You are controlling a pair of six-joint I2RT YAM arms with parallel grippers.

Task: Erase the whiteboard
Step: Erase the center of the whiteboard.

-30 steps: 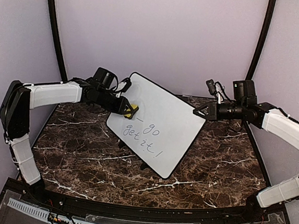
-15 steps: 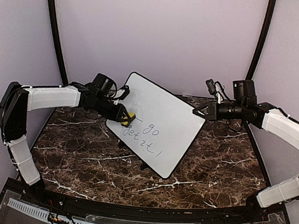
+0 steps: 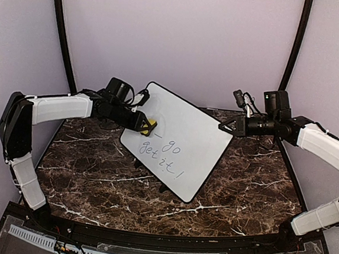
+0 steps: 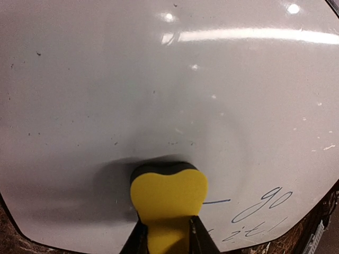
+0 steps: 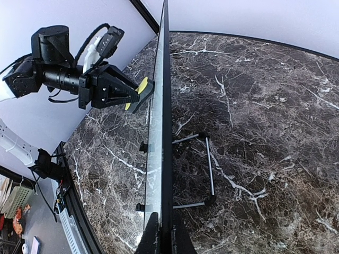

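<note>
left pincer [image 3: 142, 124] pinches eraser [image 4: 168, 194]; presses it on whiteboard [image 3: 192, 135] to wipe | right pincer [image 3: 223, 127] clamps whiteboard's edge; braces it against the push

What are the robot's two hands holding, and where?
The left gripper pinches the yellow eraser by its near end. The right gripper clamps the whiteboard by its edge.

A dark brown marble table [image 3: 88, 173] fills the lower half of the top view. At centre the whiteboard [image 3: 190, 129] stands tilted on its silver metal-rod stand [image 5: 208, 166].
</note>
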